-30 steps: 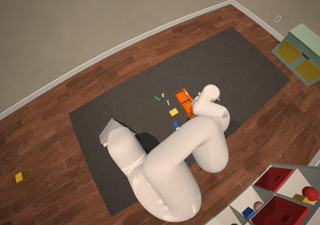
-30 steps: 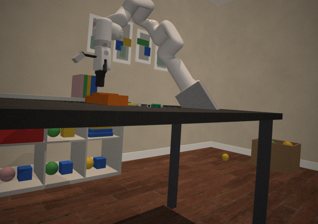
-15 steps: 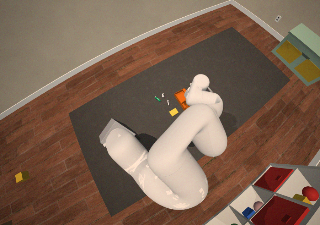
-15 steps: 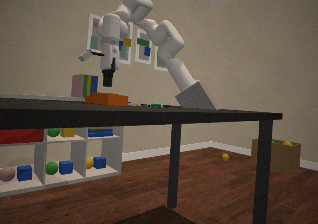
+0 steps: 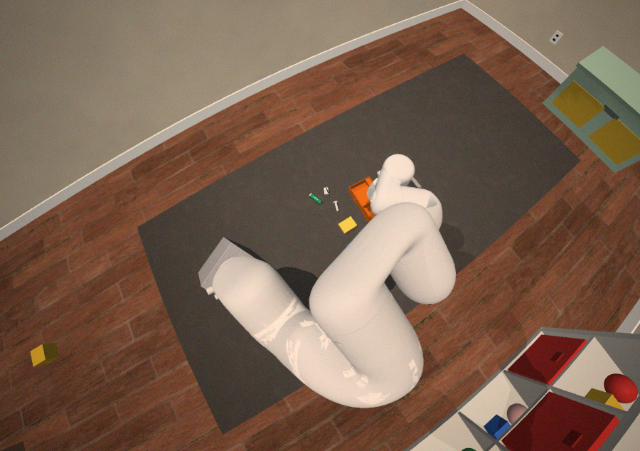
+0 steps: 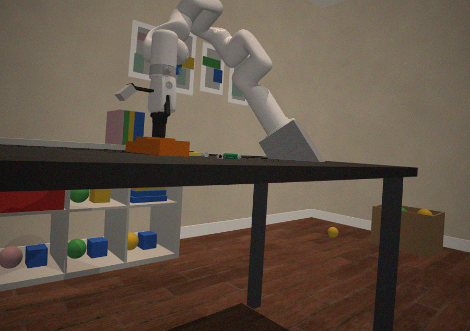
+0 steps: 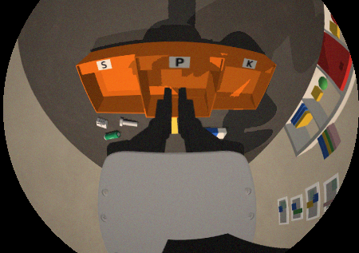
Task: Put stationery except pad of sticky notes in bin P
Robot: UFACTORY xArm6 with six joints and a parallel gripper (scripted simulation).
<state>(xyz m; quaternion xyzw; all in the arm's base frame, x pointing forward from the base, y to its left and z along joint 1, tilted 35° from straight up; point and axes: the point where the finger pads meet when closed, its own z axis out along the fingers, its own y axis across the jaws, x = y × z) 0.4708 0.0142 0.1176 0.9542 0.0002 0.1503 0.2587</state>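
Nearest the wrist camera, the tool [image 7: 175, 92] has its fingers drawn almost together with nothing gripped; the yellow sliver in the gap looks like the pad of sticky notes [image 5: 347, 224] lying on the table [image 6: 274, 169] beyond. Just past the fingers a blue-and-white eraser [image 7: 218, 132] rests on the table on the near side of the bins, and off to one side lie a green marker-like stick [image 7: 112, 134], a bolt [image 7: 128, 121] and a small white piece [image 7: 102, 122]. Farther on is the orange three-part bin [image 7: 116, 80], with the fingertips poised over the middle part, marked P [image 7: 179, 61], which shows nothing inside. By my reading no stationery is binned yet, so eraser and green stick remain. Only the wrist view shows the letters and the eraser; the top view hides them behind the arm, and the exterior view alone shows the tool just above the bin's rim
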